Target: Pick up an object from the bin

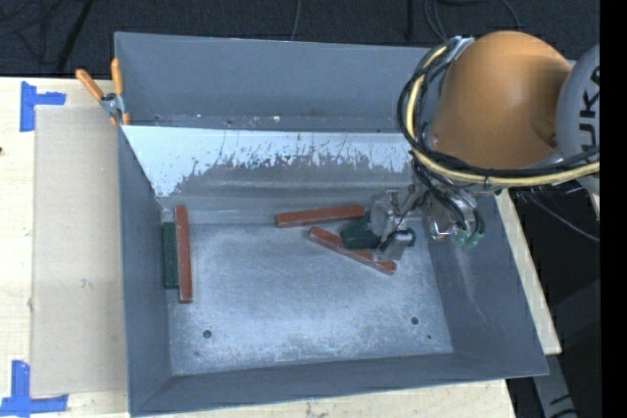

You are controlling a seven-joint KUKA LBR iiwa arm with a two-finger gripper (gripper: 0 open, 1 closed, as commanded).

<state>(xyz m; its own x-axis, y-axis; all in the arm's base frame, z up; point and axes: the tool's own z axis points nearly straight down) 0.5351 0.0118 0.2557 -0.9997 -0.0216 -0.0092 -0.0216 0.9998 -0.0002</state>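
Dark flooring surrounds a grey metal bin point(294, 328), viewed from above. A robot arm under a rounded orange cover point(495, 98) reaches in from the right, with its hand point(397, 228) down near the bin floor, right of centre. Whether the hand is released or clenched cannot be told. Just left of it lies a small dark green block point(359, 234), between a level red-brown stick point(318, 217) and a slanted red-brown stick point(351, 250). Well apart, along the left wall, a dark green stick point(169, 255) and an upright red-brown stick point(183, 255) lie side by side.
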